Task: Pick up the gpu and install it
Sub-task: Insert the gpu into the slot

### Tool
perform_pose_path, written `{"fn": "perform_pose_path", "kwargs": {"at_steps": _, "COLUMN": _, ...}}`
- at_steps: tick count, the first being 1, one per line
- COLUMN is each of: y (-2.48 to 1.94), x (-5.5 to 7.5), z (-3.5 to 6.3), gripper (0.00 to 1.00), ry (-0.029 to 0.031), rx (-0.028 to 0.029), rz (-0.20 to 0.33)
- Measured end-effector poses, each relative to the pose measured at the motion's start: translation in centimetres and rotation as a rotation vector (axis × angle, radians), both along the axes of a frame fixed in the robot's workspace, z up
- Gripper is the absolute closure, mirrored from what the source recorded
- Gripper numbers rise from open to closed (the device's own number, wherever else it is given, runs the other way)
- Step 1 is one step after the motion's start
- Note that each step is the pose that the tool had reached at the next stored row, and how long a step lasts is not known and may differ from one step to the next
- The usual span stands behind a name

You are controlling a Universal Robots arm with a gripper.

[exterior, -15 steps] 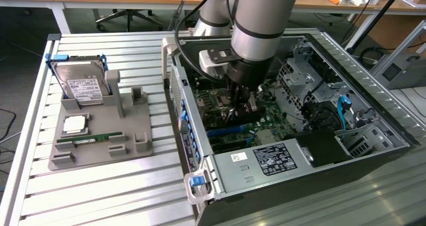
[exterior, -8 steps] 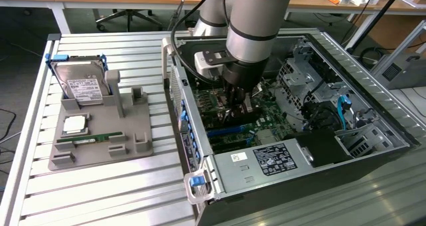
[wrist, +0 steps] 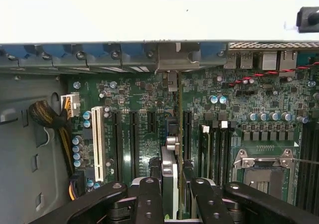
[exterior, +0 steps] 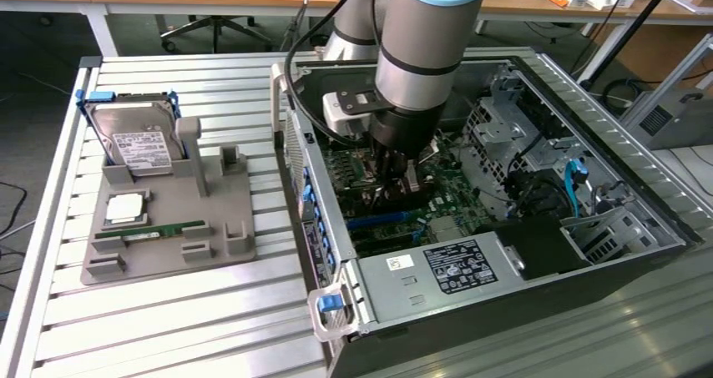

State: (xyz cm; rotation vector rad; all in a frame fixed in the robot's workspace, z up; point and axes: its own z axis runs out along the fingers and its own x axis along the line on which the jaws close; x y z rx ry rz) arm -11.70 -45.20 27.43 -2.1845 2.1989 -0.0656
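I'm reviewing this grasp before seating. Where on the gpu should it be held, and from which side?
Probably its two flat faces near the upper edge, approached from above. The gpu stands on edge over the motherboard, thin, so only those faces offer flat contact and the lower edge is free. The pincer grips it this way.

A hard drive and memory stick rest on a grey holder.

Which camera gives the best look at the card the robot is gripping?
The wrist view: the gpu stands edge-on between the jaws, over the motherboard slots. In the exterior view the arm hides most of it, leaving a sliver beneath the wrist.
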Motion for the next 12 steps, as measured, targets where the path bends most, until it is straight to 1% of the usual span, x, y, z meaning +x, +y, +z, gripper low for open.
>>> {"fn": "perform_pose_path", "kwargs": {"at_steps": 5, "y": 0.0, "x": 0.0, "z": -0.14, "gripper": 0.73, "ry": 0.0001, "rx": -0.0002, "rz": 0.0}}
{"fn": "perform_pose_path", "kwargs": {"at_steps": 9, "y": -0.1, "x": 0.0, "z": -0.17, "gripper": 0.73, "ry": 0.0, "rx": -0.0037, "rz": -0.001}}
{"fn": "perform_pose_path", "kwargs": {"at_steps": 12, "y": -0.21, "x": 0.0, "z": -0.23, "gripper": 0.73, "ry": -0.0002, "rx": -0.0041, "rz": -0.001}}
